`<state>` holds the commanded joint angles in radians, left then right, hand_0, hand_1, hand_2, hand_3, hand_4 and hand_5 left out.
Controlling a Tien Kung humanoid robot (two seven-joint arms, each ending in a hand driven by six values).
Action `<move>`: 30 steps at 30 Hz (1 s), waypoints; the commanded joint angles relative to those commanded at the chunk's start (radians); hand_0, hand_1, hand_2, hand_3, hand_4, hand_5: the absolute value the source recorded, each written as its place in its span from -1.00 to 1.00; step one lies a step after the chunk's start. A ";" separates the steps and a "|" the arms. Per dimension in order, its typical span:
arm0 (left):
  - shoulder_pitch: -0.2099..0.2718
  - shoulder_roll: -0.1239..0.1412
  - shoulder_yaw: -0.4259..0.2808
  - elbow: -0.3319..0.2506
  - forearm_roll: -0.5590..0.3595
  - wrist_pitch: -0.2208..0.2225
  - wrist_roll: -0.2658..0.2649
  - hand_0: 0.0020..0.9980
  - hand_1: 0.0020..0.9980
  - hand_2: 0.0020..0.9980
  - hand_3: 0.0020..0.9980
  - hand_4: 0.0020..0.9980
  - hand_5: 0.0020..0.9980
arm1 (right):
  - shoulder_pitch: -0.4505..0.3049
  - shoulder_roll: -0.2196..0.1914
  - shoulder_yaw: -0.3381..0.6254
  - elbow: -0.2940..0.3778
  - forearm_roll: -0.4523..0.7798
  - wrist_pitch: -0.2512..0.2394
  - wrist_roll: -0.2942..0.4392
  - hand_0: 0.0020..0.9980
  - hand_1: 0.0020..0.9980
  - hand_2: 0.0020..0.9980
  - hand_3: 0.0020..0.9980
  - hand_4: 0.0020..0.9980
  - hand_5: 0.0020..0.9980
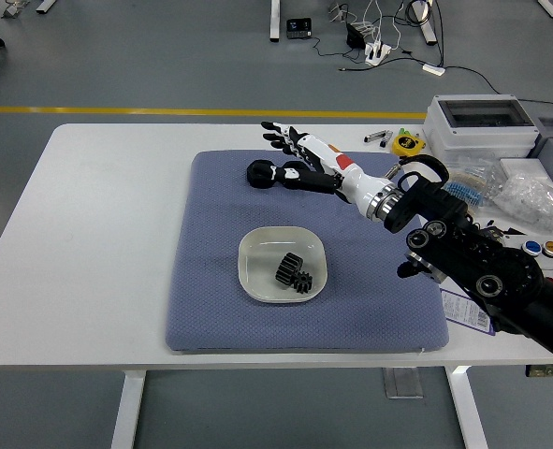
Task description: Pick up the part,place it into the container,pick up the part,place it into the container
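Observation:
A white bowl (257,281) sits in the middle of the blue-grey mat (211,281) with a black gear (294,272) lying in it. At the mat's far edge a black ring part (259,172) lies in plain sight. The others beside it are hidden under my right hand (286,153). That hand is white with orange stripes. It reaches in from the right and hovers over the row of black parts with fingers spread, holding nothing. The left arm is out of view.
A grey lidded box (482,122) stands at the back right, with a small yellow item (408,144) beside it. Bags of small parts (529,198) and coloured buttons (549,249) lie along the right edge. The table (108,234) is white.

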<state>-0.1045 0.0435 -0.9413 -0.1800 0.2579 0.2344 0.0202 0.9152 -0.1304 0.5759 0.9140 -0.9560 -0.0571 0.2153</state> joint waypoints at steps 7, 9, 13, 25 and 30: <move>-0.004 -0.008 -0.011 0.000 -0.001 0.001 -0.005 0.45 0.35 0.29 0.12 0.18 0.05 | -0.081 -0.084 0.109 0.110 0.212 0.059 -0.073 1.00 0.92 0.94 1.00 1.00 0.76; 0.001 -0.011 -0.016 0.000 -0.001 0.002 -0.004 0.45 0.35 0.29 0.12 0.18 0.05 | -0.109 -0.105 0.146 0.150 0.291 0.089 -0.108 1.00 0.85 0.88 0.95 1.00 0.75; 0.004 -0.016 -0.016 0.000 0.009 0.002 -0.003 0.45 0.35 0.29 0.12 0.18 0.05 | -0.157 -0.136 0.219 0.223 0.445 0.137 -0.163 1.00 0.85 0.88 0.95 1.00 0.75; 0.030 -0.033 -0.080 0.000 0.057 0.013 0.001 0.45 0.33 0.28 0.12 0.19 0.07 | -0.256 -0.148 0.334 0.341 0.760 0.133 -0.190 0.74 0.66 0.76 0.88 1.00 0.70; 0.034 -0.033 -0.088 0.000 0.064 0.014 0.002 0.45 0.33 0.28 0.11 0.19 0.07 | -0.310 -0.189 0.362 0.356 0.769 0.111 -0.192 0.60 0.54 0.66 0.82 1.00 0.69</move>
<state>-0.0703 0.0102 -1.0291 -0.1800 0.3218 0.2486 0.0225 0.6050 -0.3198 0.9377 1.2700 -0.1871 0.0542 0.0232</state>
